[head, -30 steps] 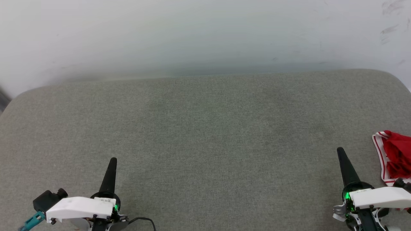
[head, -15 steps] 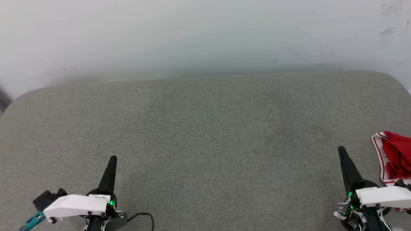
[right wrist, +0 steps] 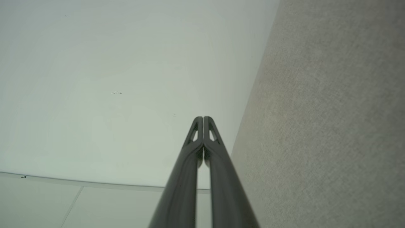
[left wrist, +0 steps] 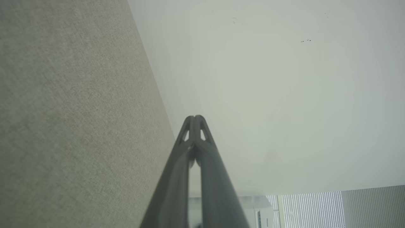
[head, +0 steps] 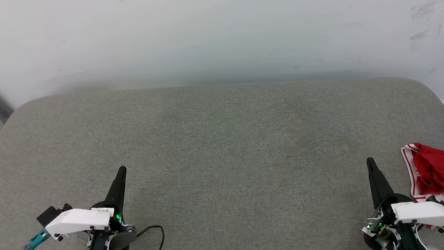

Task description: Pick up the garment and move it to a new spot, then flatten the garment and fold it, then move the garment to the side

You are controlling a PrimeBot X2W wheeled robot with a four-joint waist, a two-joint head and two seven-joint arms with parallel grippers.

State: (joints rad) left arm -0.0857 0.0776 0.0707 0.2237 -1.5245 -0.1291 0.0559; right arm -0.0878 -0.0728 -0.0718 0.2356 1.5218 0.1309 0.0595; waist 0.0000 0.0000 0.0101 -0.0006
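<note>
Grey fabric surface (head: 222,139) | garment (head: 426,169) crumpled, right edge | left end effector (head: 121,170), right end effector (head: 370,161): pressed together

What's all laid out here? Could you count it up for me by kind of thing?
Red-and-white clothing: 1, the garment, bunched up at the right edge
Dark pointed tools: 2, the left tool and the right tool, both shut
Grey fabric surfaces: 1, the grey fabric surface
Total: 4
</note>
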